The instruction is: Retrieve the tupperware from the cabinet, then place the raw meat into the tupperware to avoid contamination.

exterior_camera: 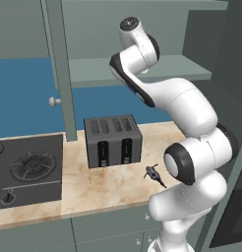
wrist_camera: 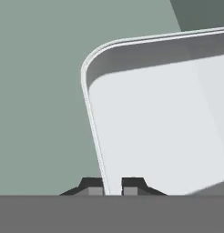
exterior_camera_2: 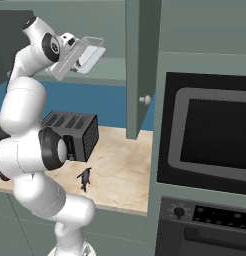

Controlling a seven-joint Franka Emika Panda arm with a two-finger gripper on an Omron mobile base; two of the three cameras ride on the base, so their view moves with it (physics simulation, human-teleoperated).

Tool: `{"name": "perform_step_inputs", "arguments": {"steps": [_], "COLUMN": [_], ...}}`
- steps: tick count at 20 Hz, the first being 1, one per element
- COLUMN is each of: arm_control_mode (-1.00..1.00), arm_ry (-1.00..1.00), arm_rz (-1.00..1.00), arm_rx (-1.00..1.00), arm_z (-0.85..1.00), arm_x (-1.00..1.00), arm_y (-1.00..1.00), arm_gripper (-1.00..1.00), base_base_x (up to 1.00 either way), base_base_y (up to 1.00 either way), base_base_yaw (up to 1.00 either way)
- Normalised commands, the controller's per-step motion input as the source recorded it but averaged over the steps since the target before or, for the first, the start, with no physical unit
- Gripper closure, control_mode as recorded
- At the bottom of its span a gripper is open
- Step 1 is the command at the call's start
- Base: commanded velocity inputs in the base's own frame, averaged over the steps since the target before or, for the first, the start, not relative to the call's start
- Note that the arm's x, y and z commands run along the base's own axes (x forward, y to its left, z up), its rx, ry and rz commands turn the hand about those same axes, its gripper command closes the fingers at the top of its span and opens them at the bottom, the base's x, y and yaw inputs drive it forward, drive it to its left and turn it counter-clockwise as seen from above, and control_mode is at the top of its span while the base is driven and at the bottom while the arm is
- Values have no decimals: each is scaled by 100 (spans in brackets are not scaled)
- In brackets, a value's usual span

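**Gripper pinching the rim of the clear container up at the cabinet shelf**

At the far left of the left base view, a black gas hob (exterior_camera: 27, 170) is set into the pale marbled stone table (exterior_camera: 108, 184). To its right, toward the middle of the table, stands the boxy dark grey four-slot toaster (exterior_camera: 113, 141). Just beside it, at about 4 o'clock from the toaster, lies the raw meat (exterior_camera: 153, 173) — a tiny dark grey lump with a thin dark tail-like stem, flat on the table and apart from the toaster.

Above the table is the tall grey-green wall cabinet (exterior_camera: 58, 59); its flat door stands open, edge-on, with a small round pale knob (exterior_camera: 54, 101), and its one grey-green shelf (exterior_camera: 142, 69) runs off to the right.

In the right base view the white arm reaches up to shelf height, and the gripper (exterior_camera_2: 77, 54) sits at the near edge of the translucent, pale rectangular tupperware (exterior_camera_2: 92, 50), which is tilted at the shelf front at about 12 o'clock from the toaster. The hand view shows the two dark fingertips (wrist_camera: 92, 185) close together, one on each side of the tupperware's thin rim — the gripper is closed on that wall.

Furthest right in the right base view is a black built-in oven (exterior_camera_2: 207, 135) with a knob panel below.
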Motion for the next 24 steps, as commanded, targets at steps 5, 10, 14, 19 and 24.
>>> {"name": "perform_step_inputs", "arguments": {"steps": [5,10,14,19,24], "arm_control_mode": [-100,-100,-100,-100,-100], "arm_ry": [5,1,0,-4,-8], "arm_rz": [0,0,0,0,0], "arm_rx": [0,0,0,0,0], "arm_z": [-11,0,2,8,2], "arm_x": [0,0,0,0,-8], "arm_y": [4,0,1,5,14], "arm_gripper": [100,100,100,100,100], "base_base_x": [0,0,0,0,0], "base_base_y": [0,0,0,0,0], "base_base_yaw": [0,0,0,0,0]}}
